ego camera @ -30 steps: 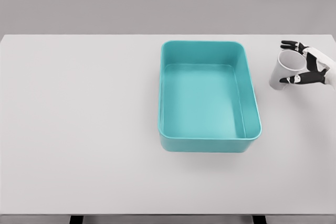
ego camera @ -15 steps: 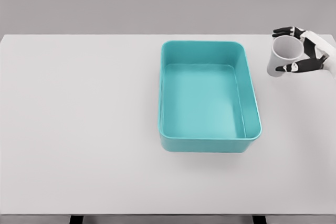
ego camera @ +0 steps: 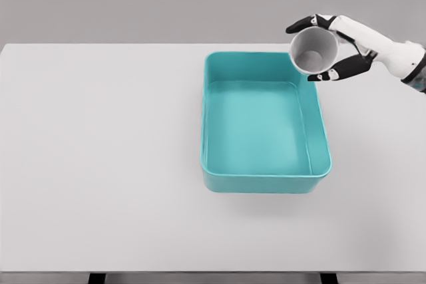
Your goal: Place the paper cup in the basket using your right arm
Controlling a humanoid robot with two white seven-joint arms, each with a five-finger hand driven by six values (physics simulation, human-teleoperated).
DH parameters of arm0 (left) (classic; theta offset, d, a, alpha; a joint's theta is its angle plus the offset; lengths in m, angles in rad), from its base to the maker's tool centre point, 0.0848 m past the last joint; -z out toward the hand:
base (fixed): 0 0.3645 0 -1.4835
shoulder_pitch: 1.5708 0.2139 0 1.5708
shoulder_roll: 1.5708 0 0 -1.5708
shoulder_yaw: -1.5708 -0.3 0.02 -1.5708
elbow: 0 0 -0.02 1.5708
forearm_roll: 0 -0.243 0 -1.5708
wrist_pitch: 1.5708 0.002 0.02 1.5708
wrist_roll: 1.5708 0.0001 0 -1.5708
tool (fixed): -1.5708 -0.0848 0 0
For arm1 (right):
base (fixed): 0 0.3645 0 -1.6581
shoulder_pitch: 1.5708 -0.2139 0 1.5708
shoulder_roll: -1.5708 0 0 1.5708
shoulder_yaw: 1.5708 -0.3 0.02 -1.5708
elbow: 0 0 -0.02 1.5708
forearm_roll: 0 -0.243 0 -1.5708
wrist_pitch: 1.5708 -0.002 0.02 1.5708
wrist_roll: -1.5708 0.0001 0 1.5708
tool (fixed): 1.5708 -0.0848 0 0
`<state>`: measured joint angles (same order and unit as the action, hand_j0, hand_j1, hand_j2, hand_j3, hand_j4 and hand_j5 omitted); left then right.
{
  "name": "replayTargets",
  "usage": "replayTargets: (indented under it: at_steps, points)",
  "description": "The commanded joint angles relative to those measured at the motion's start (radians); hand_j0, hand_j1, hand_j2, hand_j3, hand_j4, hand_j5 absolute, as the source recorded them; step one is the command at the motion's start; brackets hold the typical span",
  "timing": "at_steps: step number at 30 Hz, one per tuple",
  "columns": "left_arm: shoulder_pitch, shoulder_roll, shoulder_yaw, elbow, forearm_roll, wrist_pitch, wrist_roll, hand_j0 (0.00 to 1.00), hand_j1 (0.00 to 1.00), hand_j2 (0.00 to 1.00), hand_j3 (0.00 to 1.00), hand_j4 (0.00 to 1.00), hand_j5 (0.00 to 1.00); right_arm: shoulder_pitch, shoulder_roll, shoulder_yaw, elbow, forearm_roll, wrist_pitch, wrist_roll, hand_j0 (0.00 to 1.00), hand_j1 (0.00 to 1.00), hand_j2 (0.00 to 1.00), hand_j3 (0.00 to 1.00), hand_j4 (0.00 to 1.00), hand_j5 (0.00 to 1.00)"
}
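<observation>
A white paper cup [ego camera: 313,52] hangs in the air over the far right corner of the teal basket [ego camera: 321,139], tipped so its open mouth faces me. My right hand [ego camera: 325,48] is shut on it, dark fingers wrapped around its rim and side, the white forearm coming in from the right edge. The basket is a rectangular teal bin in the middle of the white table and holds nothing. The left arm does not show.
The white table [ego camera: 100,151] spreads wide on both sides of the basket. Its front edge runs along the bottom of the view, with dark legs just below.
My right hand has lifted the cup off the table at the right and carried it up and to the left, from beside the basket to above its far right corner.
</observation>
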<state>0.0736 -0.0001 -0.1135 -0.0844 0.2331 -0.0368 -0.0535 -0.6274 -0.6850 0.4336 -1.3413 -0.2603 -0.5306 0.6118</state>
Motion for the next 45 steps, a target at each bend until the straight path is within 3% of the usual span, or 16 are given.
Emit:
replayTargets:
  at_steps: [1, 6, 12, 13, 14, 20, 22, 23, 26, 27, 28, 30, 31, 34, 36, 45]
  points:
    - [0.0, 0.0, 0.0, 0.0, 0.0, 0.0, 0.0, 1.0, 1.0, 1.0, 1.0, 1.0, 1.0, -0.002, 0.009, 0.065, -0.084, 0.081, 0.006, -0.001, 0.76, 0.76, 0.76, 0.76, 0.76, 0.76]
    - [0.0, 0.0, 0.0, 0.0, 0.0, 0.0, 0.0, 1.0, 1.0, 1.0, 1.0, 1.0, 1.0, -0.008, 0.025, 0.172, -0.127, 0.237, 0.011, -0.001, 0.76, 0.76, 0.76, 0.76, 0.76, 0.76]
    - [0.0, 0.0, 0.0, 0.0, 0.0, 0.0, 0.0, 1.0, 1.0, 1.0, 1.0, 1.0, 1.0, -0.014, 0.065, 0.22, -0.15, 0.481, 0.173, -0.001, 0.76, 0.76, 0.76, 0.76, 0.76, 0.76]
    - [0.0, 0.0, 0.0, 0.0, 0.0, 0.0, 0.0, 1.0, 1.0, 1.0, 1.0, 1.0, 1.0, -0.014, 0.065, 0.22, -0.153, 0.487, 0.173, -0.001, 0.82, 0.82, 0.82, 0.82, 0.82, 0.82]
    - [0.0, 0.0, 0.0, 0.0, 0.0, 0.0, 0.0, 1.0, 1.0, 1.0, 1.0, 1.0, 1.0, -0.014, 0.064, 0.22, -0.164, 0.489, 0.17, -0.001, 1.0, 1.0, 1.0, 1.0, 1.0, 1.0]
    - [0.0, 0.0, 0.0, 0.0, 0.0, 0.0, 0.0, 1.0, 1.0, 1.0, 1.0, 1.0, 1.0, -0.015, 0.059, 0.215, -0.197, 0.487, 0.164, -0.001, 1.0, 1.0, 1.0, 1.0, 1.0, 1.0]
    - [0.0, 0.0, 0.0, 0.0, 0.0, 0.0, 0.0, 1.0, 1.0, 1.0, 1.0, 1.0, 1.0, -0.012, 0.048, 0.168, -0.228, 0.46, 0.164, -0.001, 1.0, 1.0, 1.0, 1.0, 1.0, 1.0]
    - [0.0, 0.0, 0.0, 0.0, 0.0, 0.0, 0.0, 1.0, 1.0, 1.0, 1.0, 1.0, 1.0, 0.002, 0.036, 0.088, -0.233, 0.374, 0.156, -0.001, 1.0, 1.0, 1.0, 1.0, 1.0, 1.0]
    - [0.0, 0.0, 0.0, 0.0, 0.0, 0.0, 0.0, 1.0, 1.0, 1.0, 1.0, 1.0, 1.0, 0.052, -0.06, -0.038, -0.219, 0.003, 0.021, -0.001, 1.0, 1.0, 1.0, 1.0, 1.0, 1.0]
    - [0.0, 0.0, 0.0, 0.0, 0.0, 0.0, 0.0, 1.0, 1.0, 1.0, 1.0, 1.0, 1.0, 0.081, -0.064, -0.111, -0.199, -0.1, -0.02, -0.001, 1.0, 1.0, 1.0, 1.0, 1.0, 1.0]
    - [0.0, 0.0, 0.0, 0.0, 0.0, 0.001, 0.0, 1.0, 1.0, 1.0, 1.0, 1.0, 1.0, 0.109, -0.064, -0.18, -0.176, -0.181, -0.038, -0.001, 1.0, 1.0, 1.0, 1.0, 1.0, 1.0]
    - [0.0, 0.0, 0.0, 0.0, 0.0, 0.0, 0.0, 1.0, 1.0, 1.0, 1.0, 1.0, 1.0, 0.147, -0.07, -0.257, -0.11, -0.24, -0.042, -0.001, 1.0, 1.0, 1.0, 1.0, 1.0, 1.0]
    - [0.0, 0.0, 0.0, 0.0, 0.0, 0.0, 0.0, 1.0, 1.0, 1.0, 1.0, 1.0, 1.0, 0.166, -0.068, -0.291, -0.064, -0.238, -0.042, -0.001, 1.0, 1.0, 1.0, 1.0, 1.0, 1.0]
    - [0.0, 0.0, 0.0, 0.0, 0.0, 0.0, 0.0, 1.0, 1.0, 1.0, 1.0, 1.0, 1.0, 0.265, -0.067, -0.337, -0.027, -0.172, 0.0, -0.001, 1.0, 1.0, 1.0, 1.0, 1.0, 1.0]
    - [0.0, 0.0, 0.0, 0.0, 0.0, 0.0, 0.0, 1.0, 1.0, 1.0, 1.0, 1.0, 1.0, 0.275, -0.057, -0.337, -0.022, -0.093, 0.035, -0.001, 1.0, 1.0, 1.0, 1.0, 1.0, 1.0]
    - [0.0, 0.0, 0.0, 0.0, 0.0, 0.0, 0.0, 1.0, 1.0, 1.0, 1.0, 1.0, 1.0, 0.31, 0.013, -0.338, -0.033, -0.086, 0.077, -0.001, 1.0, 1.0, 1.0, 1.0, 1.0, 1.0]
